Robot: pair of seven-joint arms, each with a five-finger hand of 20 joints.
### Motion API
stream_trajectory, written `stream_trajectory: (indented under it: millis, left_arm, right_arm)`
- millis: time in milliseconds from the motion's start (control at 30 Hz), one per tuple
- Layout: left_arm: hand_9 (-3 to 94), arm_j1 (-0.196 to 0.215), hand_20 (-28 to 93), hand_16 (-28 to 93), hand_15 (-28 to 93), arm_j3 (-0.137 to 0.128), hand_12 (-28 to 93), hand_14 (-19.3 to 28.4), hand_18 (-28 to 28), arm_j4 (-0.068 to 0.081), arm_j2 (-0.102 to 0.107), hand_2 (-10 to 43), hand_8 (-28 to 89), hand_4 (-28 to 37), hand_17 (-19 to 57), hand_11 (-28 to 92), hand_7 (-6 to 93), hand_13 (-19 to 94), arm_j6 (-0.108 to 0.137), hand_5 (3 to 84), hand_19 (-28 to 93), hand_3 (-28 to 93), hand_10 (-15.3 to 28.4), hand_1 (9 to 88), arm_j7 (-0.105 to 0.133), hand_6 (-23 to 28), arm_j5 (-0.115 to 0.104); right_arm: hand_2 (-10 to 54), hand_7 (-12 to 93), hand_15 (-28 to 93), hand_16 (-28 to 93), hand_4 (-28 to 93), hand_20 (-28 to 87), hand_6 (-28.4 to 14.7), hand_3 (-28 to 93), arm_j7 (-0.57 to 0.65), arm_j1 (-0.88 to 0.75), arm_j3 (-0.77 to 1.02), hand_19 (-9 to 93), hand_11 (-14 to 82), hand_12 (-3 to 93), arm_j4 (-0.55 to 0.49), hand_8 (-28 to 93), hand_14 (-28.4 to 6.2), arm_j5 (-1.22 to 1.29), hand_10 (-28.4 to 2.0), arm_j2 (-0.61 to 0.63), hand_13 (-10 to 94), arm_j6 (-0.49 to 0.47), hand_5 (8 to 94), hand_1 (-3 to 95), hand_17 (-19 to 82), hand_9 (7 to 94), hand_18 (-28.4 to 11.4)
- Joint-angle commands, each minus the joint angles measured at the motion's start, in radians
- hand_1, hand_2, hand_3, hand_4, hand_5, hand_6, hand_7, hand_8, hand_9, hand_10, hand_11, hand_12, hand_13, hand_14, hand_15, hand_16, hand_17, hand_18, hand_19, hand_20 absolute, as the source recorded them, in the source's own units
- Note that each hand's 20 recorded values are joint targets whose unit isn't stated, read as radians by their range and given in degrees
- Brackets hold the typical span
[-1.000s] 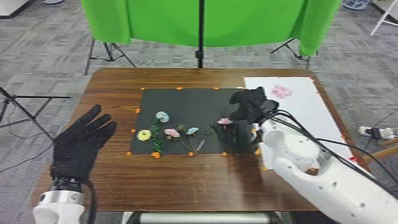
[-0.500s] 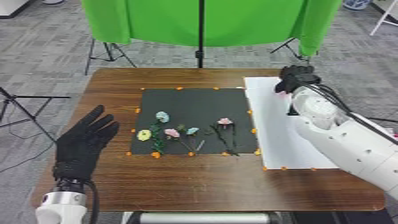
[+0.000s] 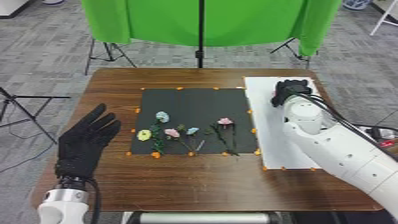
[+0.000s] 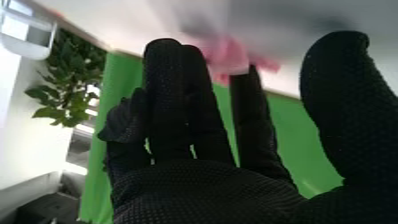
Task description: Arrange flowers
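My right hand (image 3: 291,91) is over the upper part of the white sheet (image 3: 271,130). Seen from the right wrist, the hand (image 4: 213,187) is open, its fingers straight and the thumb apart, with a pink flower (image 4: 228,56) just beyond the fingertips; whether they touch it, I cannot tell. A pink bloom (image 3: 225,121) with dark stems lies on the dark mat (image 3: 191,102). Left of it on the mat are a light blue flower (image 3: 193,131), a pink one (image 3: 172,133), a yellow one (image 3: 144,135) and a pale blue one (image 3: 162,116). My left hand (image 3: 82,145) is open beside the mat.
Orange markers edge the mat and sheet on the brown table (image 3: 204,185). A green cloth (image 3: 258,25) hangs on a stand beyond the table's far edge. Tripod legs (image 3: 31,112) stand at the left.
My right hand has moved right, from the mat's right edge to the upper white sheet, uncovering the pink bloom's stems. Over the last half second it shifted slightly nearer. The left hand has barely moved.
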Motion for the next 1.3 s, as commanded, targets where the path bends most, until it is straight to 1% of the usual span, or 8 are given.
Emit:
stream_trajectory:
  millis: [33,133,367,533,733,933,1100,1300]
  left_arm:
    - [37.3,-0.010,11,-9,54,-0.001,11,28.3,26.4,0.012,-0.016,6.0,-9,-20.5,-7.8,27,14.0,27,-0.022,41.4,59,81,21.2,25.9,-0.024,11.5,0.012]
    - [37.3,0.002,11,-9,54,-0.003,11,28.3,26.4,0.009,-0.014,5.9,-9,-20.4,-7.9,27,14.1,27,-0.014,41.4,59,81,21.2,25.8,-0.022,11.5,0.009]
    - [37.4,0.016,11,-9,54,-0.002,11,28.3,26.4,0.004,-0.008,5.9,-10,-20.4,-7.8,27,14.1,27,-0.010,41.4,59,81,21.2,25.8,-0.013,11.5,0.006]
    - [37.3,0.018,11,-9,54,-0.011,11,28.3,26.4,-0.001,-0.007,5.9,-9,-20.4,-7.9,27,14.0,27,0.000,41.4,59,81,21.2,25.8,-0.013,11.6,0.004]
    - [37.4,0.024,11,-9,54,-0.025,11,28.3,26.4,-0.007,-0.016,5.9,-9,-20.5,-7.8,27,14.0,27,-0.001,41.4,59,81,21.2,25.9,-0.032,11.6,0.011]
    - [37.4,0.028,11,-9,54,-0.025,11,28.3,26.3,-0.007,-0.011,6.0,-9,-20.4,-7.8,27,13.9,27,-0.002,41.4,59,81,21.2,25.8,-0.027,11.6,0.010]
    - [37.4,0.047,11,-9,54,-0.029,11,28.3,26.4,-0.006,-0.019,5.9,-9,-20.5,-7.8,27,14.0,27,-0.002,41.4,59,81,21.2,25.9,-0.018,11.6,0.006]
    - [37.4,0.057,11,-9,54,-0.024,11,28.3,26.4,-0.007,-0.004,5.8,-9,-20.5,-7.8,27,13.9,27,0.004,41.4,59,81,21.2,25.8,0.012,11.6,0.000]
  right_arm:
    - [-9.5,16,66,16,-28,56,7.5,69,0.030,-0.006,-0.081,92,14.4,22.6,0.044,-6,-6.9,-0.058,-6.7,0.019,64,0.111,74.8,48.4,23,78.5,-20.0]
    - [-9.5,16,65,21,-28,57,6.3,59,0.007,-0.006,-0.096,93,11.6,31.4,0.048,1,-3.2,-0.096,-3.9,0.030,75,0.157,87.7,58.9,30,92.6,-19.0]
    - [-9.5,16,64,25,-28,59,3.8,60,0.017,0.057,-0.193,93,17.8,30.1,0.061,2,-2.5,-0.101,-4.5,0.065,79,0.325,91.2,62.9,35,93.7,-19.3]
    - [-9.5,16,63,26,-28,59,2.9,63,0.046,0.095,-0.222,93,18.5,30.0,-0.030,3,-2.9,-0.048,-4.8,0.114,80,0.441,91.5,61.5,36,93.7,-19.8]
    - [-9.5,16,64,26,-28,60,2.7,66,-0.041,-0.047,-0.020,93,18.5,30.2,-0.259,4,-3.2,-0.041,-4.8,0.141,79,0.403,90.9,59.0,35,93.7,-20.3]
    - [-9.5,17,71,25,-28,60,1.8,71,-0.092,-0.350,0.234,93,18.0,33.1,-0.511,5,-4.6,-0.056,-5.1,0.120,74,0.326,88.6,55.7,33,93.7,-19.6]
    - [-9.5,18,73,24,-28,60,2.0,72,-0.063,-0.458,0.224,93,16.9,35.1,-0.581,5,-5.4,-0.100,-5.6,0.075,72,0.340,87.6,54.9,31,93.7,-20.0]
    - [-9.5,18,73,23,-28,59,2.3,72,-0.061,-0.465,0.173,93,16.5,35.8,-0.540,4,-6.2,-0.095,-5.9,0.063,71,0.335,87.1,54.4,30,93.7,-20.0]
